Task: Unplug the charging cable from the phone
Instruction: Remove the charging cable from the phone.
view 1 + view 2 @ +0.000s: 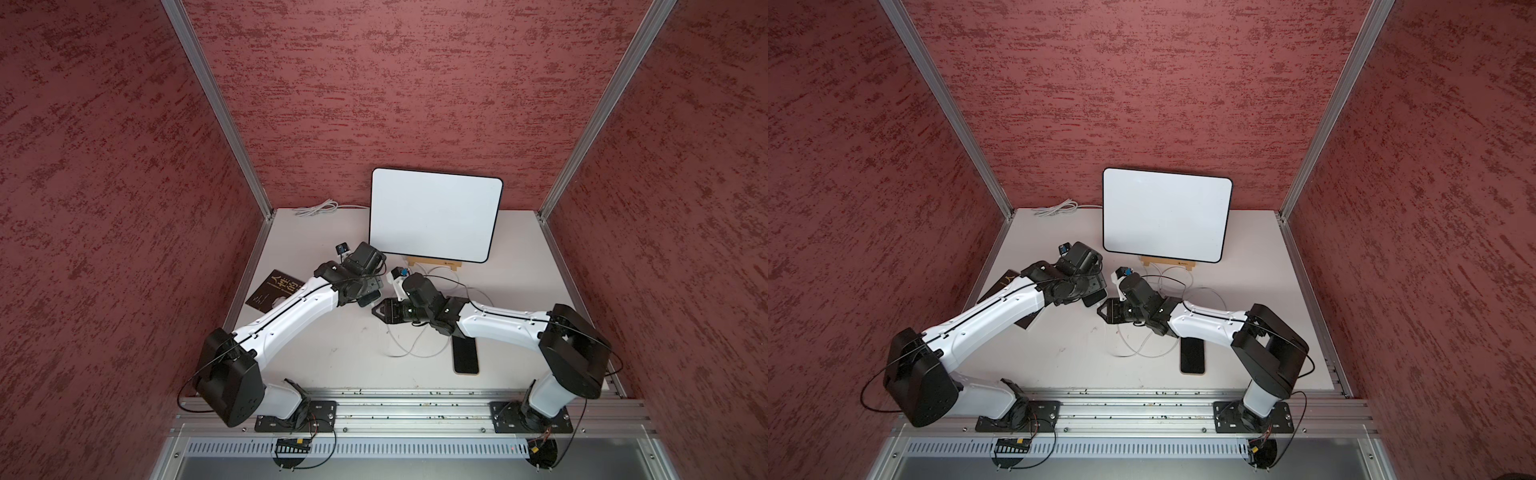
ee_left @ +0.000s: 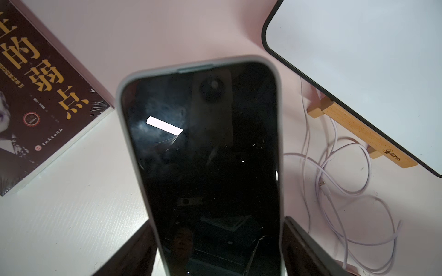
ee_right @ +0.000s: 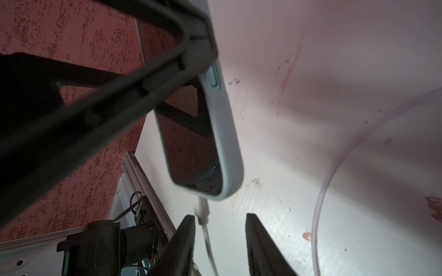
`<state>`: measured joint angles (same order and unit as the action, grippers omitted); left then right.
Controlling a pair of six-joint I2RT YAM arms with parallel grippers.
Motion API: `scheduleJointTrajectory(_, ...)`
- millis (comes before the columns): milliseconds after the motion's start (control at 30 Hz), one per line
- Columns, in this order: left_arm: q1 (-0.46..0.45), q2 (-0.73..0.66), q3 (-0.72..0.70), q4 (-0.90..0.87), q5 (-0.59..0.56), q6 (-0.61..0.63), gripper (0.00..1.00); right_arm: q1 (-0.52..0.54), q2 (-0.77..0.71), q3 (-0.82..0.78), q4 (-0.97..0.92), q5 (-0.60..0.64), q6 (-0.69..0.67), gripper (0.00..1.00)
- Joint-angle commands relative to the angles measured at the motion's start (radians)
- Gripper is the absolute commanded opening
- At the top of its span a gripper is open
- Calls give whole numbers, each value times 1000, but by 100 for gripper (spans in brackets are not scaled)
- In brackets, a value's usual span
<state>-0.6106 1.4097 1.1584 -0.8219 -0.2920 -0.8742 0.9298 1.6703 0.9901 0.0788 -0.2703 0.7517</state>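
Note:
My left gripper (image 2: 217,234) is shut on the phone (image 2: 203,155), a dark-screened handset in a pale grey case, and holds it above the table by its long edges. A white charging cable (image 3: 208,243) hangs from the phone's lower end, its plug (image 3: 202,210) seated in the port. My right gripper (image 3: 220,216) stands around that plug with its jaws apart. One finger touches the plug and the other is clear of it. In both top views the two grippers meet mid-table, left (image 1: 370,291) and right (image 1: 376,309). The cable loops (image 1: 409,345) over the table.
A dark book (image 1: 270,293) lies at the left under my left arm. A white board (image 1: 434,216) leans on a wooden stand (image 1: 434,262) at the back. A second black phone (image 1: 465,355) lies flat near my right arm. Another white cable (image 1: 318,208) is coiled at the back.

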Motion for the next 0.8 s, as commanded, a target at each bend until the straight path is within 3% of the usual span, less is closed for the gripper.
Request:
scheduleJointTrajectory(0, 6, -31, -2, 37, -7, 9, 62, 9, 20, 38, 30, -26, 2, 31)
scheduleJointTrajectory(300, 6, -37, -9, 41, -6, 14, 61, 8, 24, 45, 11, -23, -2, 8)
scheduleJointTrajectory(767, 15, -44, -17, 55, 13, 25, 56, 9, 17, 43, -7, -10, -14, 0)
